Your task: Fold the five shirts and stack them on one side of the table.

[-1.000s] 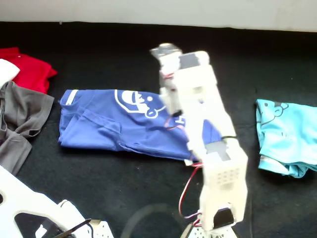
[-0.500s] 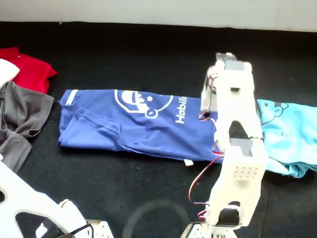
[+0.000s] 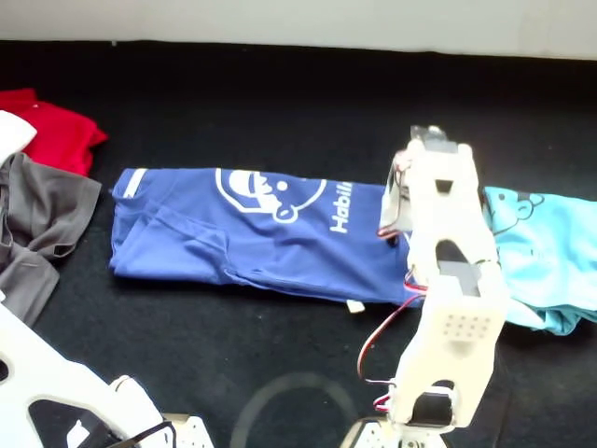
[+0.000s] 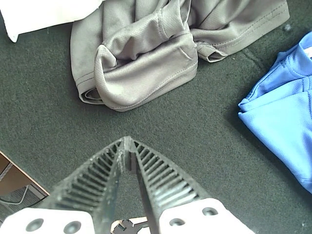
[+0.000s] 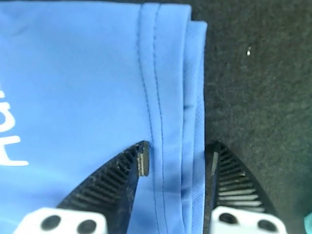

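Observation:
A blue shirt (image 3: pixel 252 233) lies flat and folded lengthwise across the middle of the black table (image 3: pixel 280 373). My right arm (image 3: pixel 443 233) stands over its right end. In the right wrist view my right gripper (image 5: pixel 176 165) is open, its two fingers set either side of the shirt's stitched hem (image 5: pixel 165 87). My left gripper (image 4: pixel 127 146) is shut and holds nothing; it hangs over bare table near a crumpled grey shirt (image 4: pixel 146 53), with the blue shirt's corner (image 4: pixel 287 126) off to one side.
At the left edge lie the grey shirt (image 3: pixel 37 224), a red shirt (image 3: pixel 51 131) and a bit of white cloth (image 3: pixel 11 131). A folded cyan shirt (image 3: pixel 541 257) lies at the right edge, close to the right arm. The left arm's white body (image 3: pixel 56 401) fills the front left corner.
The right arm has swung from over the blue shirt's middle to its right end, uncovering the print. The shirts have not moved.

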### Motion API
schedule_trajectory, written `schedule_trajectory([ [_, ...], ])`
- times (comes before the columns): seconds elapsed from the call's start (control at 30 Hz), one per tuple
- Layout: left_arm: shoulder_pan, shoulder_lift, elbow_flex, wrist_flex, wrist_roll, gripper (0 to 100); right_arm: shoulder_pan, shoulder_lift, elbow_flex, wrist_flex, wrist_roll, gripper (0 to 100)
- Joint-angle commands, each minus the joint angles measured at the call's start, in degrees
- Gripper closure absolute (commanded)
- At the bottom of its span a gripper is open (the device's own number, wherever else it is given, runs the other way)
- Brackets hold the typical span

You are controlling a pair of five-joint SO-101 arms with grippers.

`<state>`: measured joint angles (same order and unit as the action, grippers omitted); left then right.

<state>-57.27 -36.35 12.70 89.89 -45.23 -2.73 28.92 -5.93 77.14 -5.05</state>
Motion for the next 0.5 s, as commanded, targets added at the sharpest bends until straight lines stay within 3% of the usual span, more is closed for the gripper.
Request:
schedule_trajectory([
  [0.0,1.0,-1.0,-1.5,-0.8,-0.5,99,0.0,-4.2,4.5,-4.6,0.5,78.6],
  [0.17,1.0,-1.0,-1.5,-0.8,-0.5,99,-0.2,-2.7,11.5,-8.8,0.7,81.2],
  [0.3,1.0,-1.0,-1.5,-0.8,-0.5,99,-0.2,-2.9,11.3,-8.7,0.7,99.5],
  [0.47,1.0,-1.0,-1.5,-0.8,-0.5,99,0.0,-5.7,8.6,-6.1,0.8,99.2],
])
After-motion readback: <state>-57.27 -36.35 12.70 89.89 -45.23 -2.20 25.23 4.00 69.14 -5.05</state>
